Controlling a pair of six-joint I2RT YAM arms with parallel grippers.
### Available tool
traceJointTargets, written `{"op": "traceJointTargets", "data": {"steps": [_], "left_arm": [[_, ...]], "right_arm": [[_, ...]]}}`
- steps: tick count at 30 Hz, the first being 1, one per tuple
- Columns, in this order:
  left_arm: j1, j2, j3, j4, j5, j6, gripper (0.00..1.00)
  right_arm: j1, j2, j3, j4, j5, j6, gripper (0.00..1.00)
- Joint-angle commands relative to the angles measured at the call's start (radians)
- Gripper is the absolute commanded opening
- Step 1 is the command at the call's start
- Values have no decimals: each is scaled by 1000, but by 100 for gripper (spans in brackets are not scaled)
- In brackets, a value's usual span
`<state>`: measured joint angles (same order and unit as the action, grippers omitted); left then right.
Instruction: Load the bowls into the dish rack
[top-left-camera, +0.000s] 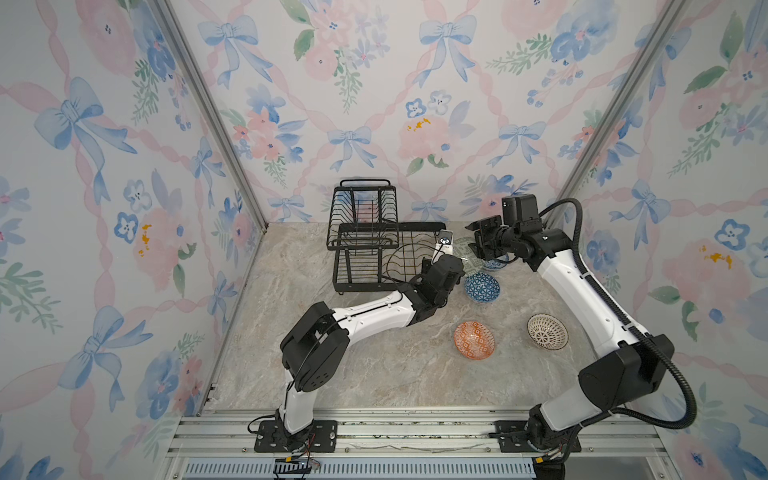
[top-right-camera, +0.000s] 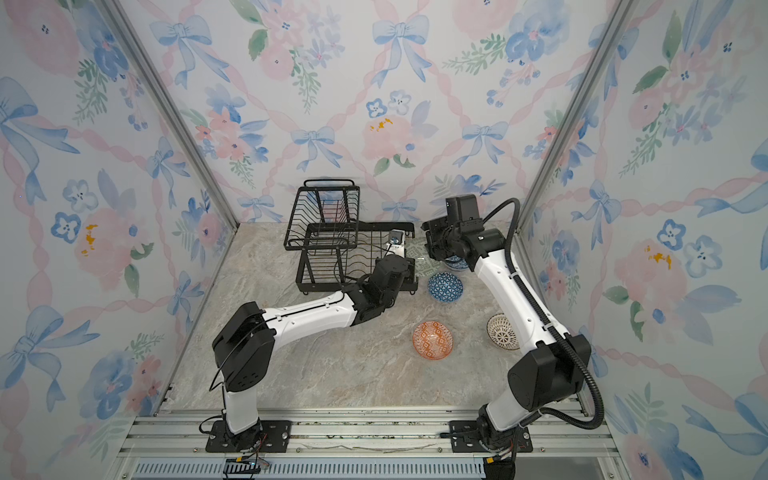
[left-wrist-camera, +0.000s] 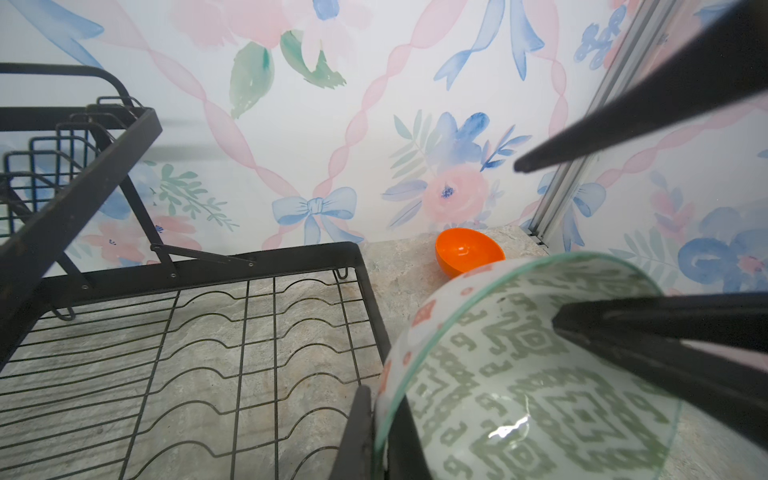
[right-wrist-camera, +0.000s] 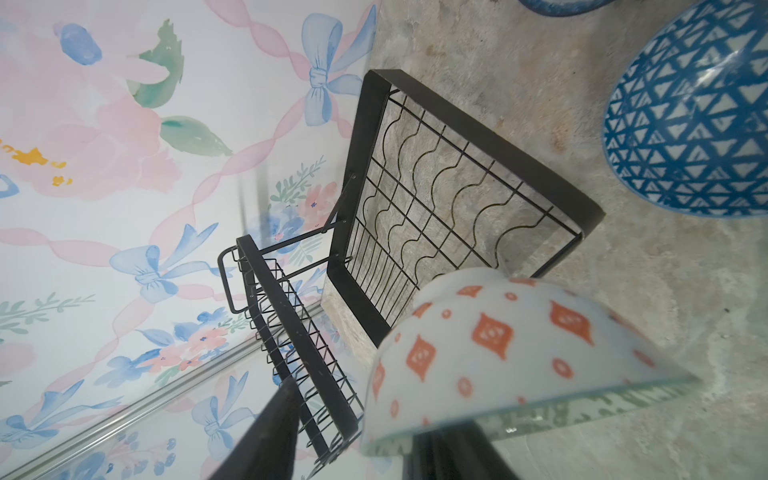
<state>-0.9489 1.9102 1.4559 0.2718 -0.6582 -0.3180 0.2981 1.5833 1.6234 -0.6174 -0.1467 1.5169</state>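
The grey-green patterned bowl (left-wrist-camera: 519, 374) (right-wrist-camera: 498, 340) (top-left-camera: 460, 244) hangs tilted just beyond the right edge of the black wire dish rack (top-left-camera: 374, 249) (left-wrist-camera: 266, 266). My left gripper (left-wrist-camera: 380, 415) (top-left-camera: 457, 257) is shut on its rim. My right gripper (right-wrist-camera: 361, 415) (left-wrist-camera: 536, 245) (top-left-camera: 474, 249) straddles the opposite wall. One of its fingers (left-wrist-camera: 623, 332) is inside the bowl and the other stands off outside, so it is open. Both rack tiers are empty.
On the marble table (top-left-camera: 374, 365) lie a dark-blue geometric bowl (top-left-camera: 482, 287), an orange-white patterned bowl (top-left-camera: 474, 339) and a white lattice bowl (top-left-camera: 547, 331). A blue floral bowl (top-left-camera: 496, 264) sits under my right wrist. A plain orange bowl (left-wrist-camera: 467, 249) rests by the back wall.
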Motion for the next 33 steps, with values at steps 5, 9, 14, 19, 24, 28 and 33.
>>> {"op": "traceJointTargets", "data": {"steps": [5, 9, 14, 19, 24, 28, 33], "left_arm": [[-19, -56, -13, 83, -61, 9, 0], [-33, -61, -14, 86, -92, 16, 0], [-47, -69, -22, 87, -119, 14, 0], [-47, -83, -32, 85, -131, 28, 0], [-47, -92, -42, 84, -128, 48, 0], [-47, -115, -72, 82, -122, 43, 4], [-47, -158, -109, 52, -110, 17, 25]], "right_arm": [[-6, 46, -15, 39, -24, 28, 34], [5, 57, -10, 47, -21, 44, 24], [15, 65, -12, 64, -25, 59, 11], [17, 53, -36, 101, -13, 65, 3], [22, 50, -48, 138, -18, 59, 0], [29, 42, -55, 174, -19, 44, 0], [36, 28, -69, 216, -12, 20, 0]]}}
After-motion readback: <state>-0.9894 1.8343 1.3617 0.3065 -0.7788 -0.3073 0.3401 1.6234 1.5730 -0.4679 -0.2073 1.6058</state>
